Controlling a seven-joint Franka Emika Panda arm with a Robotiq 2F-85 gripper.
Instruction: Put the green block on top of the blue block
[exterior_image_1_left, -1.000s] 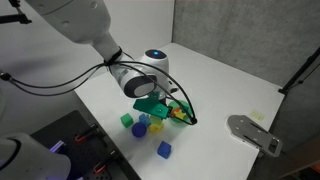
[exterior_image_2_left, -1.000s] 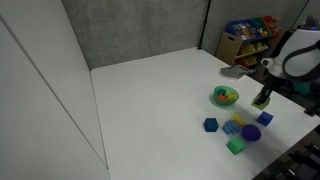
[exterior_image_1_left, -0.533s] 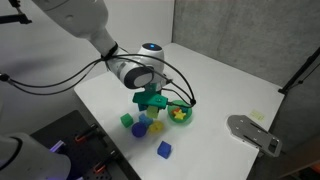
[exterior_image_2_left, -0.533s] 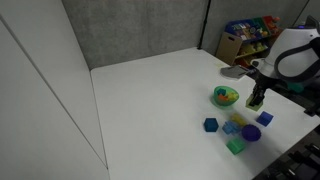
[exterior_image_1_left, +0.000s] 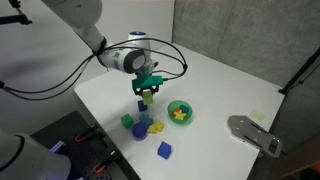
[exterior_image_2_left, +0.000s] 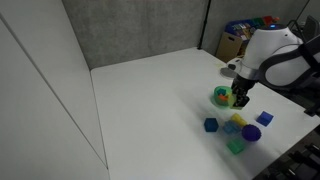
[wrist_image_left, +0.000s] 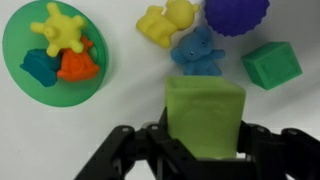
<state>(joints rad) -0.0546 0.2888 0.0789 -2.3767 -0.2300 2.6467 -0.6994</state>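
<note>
My gripper is shut on the green block, a light lime cube, and holds it above the table. In both exterior views the gripper hangs beside the green bowl, over the toy cluster. The blue block, a dark navy cube, sits alone on the table, apart from the cluster. I cannot make it out in the wrist view.
The green bowl holds yellow, red and teal toys. Below the gripper lie a darker green cube, a purple ball, and yellow and blue figures. A lighter blue cube lies apart.
The gripper has moved with the green block to a spot over the toy cluster. The toys on the table have not moved.
</note>
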